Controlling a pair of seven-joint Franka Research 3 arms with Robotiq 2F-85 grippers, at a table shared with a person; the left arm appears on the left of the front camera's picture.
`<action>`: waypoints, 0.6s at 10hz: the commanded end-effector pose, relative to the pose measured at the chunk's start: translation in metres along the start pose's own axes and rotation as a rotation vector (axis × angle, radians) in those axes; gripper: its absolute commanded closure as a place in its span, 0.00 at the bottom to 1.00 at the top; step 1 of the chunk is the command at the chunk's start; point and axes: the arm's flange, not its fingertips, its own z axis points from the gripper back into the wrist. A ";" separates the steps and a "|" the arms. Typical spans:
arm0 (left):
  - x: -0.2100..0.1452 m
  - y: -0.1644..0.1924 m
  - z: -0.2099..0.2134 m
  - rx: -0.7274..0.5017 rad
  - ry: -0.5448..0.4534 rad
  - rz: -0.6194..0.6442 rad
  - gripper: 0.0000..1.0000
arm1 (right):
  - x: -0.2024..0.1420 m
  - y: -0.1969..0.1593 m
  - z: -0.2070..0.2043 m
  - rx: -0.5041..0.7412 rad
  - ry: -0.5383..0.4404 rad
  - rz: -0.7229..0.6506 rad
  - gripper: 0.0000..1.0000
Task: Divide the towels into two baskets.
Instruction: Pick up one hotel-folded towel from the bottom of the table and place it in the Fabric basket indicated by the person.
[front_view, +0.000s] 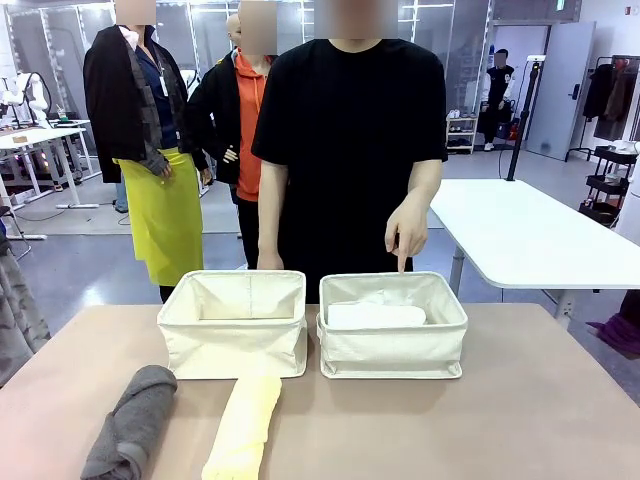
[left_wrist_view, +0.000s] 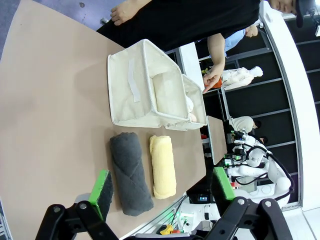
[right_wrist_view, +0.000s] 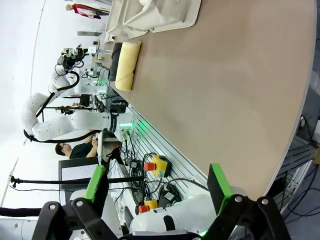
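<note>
— On the near side of the table (front_view: 520, 400), what is recorded?

— Two towels, lying loose, side by side and apart from each other. The dark grey towel (front_view: 130, 425) is toward the robot's left. The pale yellow towel (front_view: 245, 428) lies just to its right, with its far end close to the front wall of the left basket (front_view: 232, 340). Both run roughly front to back.

— And the baskets?

— Two cream fabric bins stand side by side at mid-table, nearly touching. The right basket (front_view: 392, 350) holds the white towel (front_view: 375, 316), laid across its width. Something pale and crumpled shows behind that roll; I cannot tell what it is.

— The person?

— Standing at the far side. One hand (front_view: 406, 232) hangs with the index finger pointing down, just above the far rim of the right basket.

— State of the left gripper (left_wrist_view: 162, 182)?

— Jaws spread wide, nothing between the pads, raised above the table. In its wrist view the near ends of the grey and yellow rolls appear between the two green fingers, and no contact is seen.

— The right gripper (right_wrist_view: 156, 182)?

— Likewise wide and holding nothing, well apart from the towels. Its view takes in the table's near edge, with the yellow roll and a basket far off.
</note>
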 end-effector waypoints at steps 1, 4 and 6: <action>0.000 -0.001 0.003 -0.017 -0.009 -0.007 0.00 | -0.002 0.005 0.001 -0.014 0.014 0.003 0.00; 0.000 -0.001 0.003 -0.017 -0.009 -0.007 0.00 | -0.002 0.005 0.001 -0.014 0.014 0.003 0.00; 0.000 -0.001 0.003 -0.017 -0.009 -0.007 0.00 | -0.002 0.005 0.001 -0.014 0.014 0.003 0.00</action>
